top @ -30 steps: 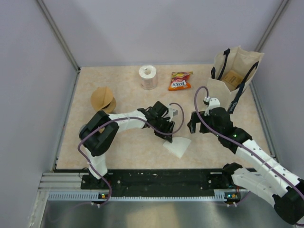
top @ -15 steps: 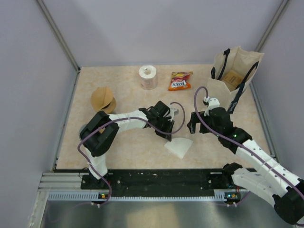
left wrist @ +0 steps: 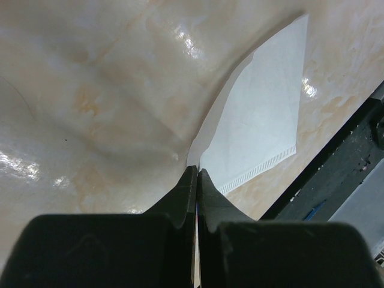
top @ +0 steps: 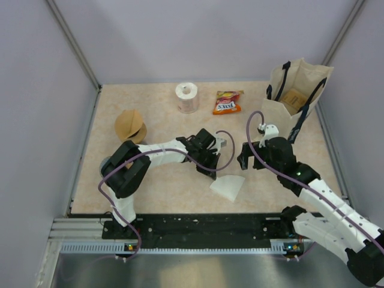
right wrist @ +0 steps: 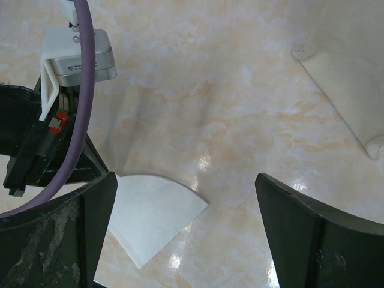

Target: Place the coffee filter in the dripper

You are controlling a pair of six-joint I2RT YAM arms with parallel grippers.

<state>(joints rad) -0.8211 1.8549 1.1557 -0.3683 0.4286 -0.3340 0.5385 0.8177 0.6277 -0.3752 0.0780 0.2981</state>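
The white fan-shaped coffee filter point(top: 228, 187) is near the table's front middle. My left gripper point(top: 213, 172) is shut on its pointed corner; in the left wrist view the fingertips point(left wrist: 197, 171) pinch the paper and the filter point(left wrist: 258, 132) fans away from them, low over the table. The filter also shows in the right wrist view point(right wrist: 153, 213). My right gripper point(top: 245, 159) hangs open and empty just right of the filter, its jaws wide apart point(right wrist: 185, 179). The tan-brown dripper point(top: 130, 125) stands at the left of the table, apart from both grippers.
A toilet paper roll point(top: 187, 97) and a red snack packet point(top: 227, 102) lie at the back. A cloth bag point(top: 295, 90) with dark handles stands at the back right. The black base rail point(top: 198, 227) runs along the near edge.
My left gripper has dragged the filter a little to the right and towards the near edge. The right gripper has barely moved.
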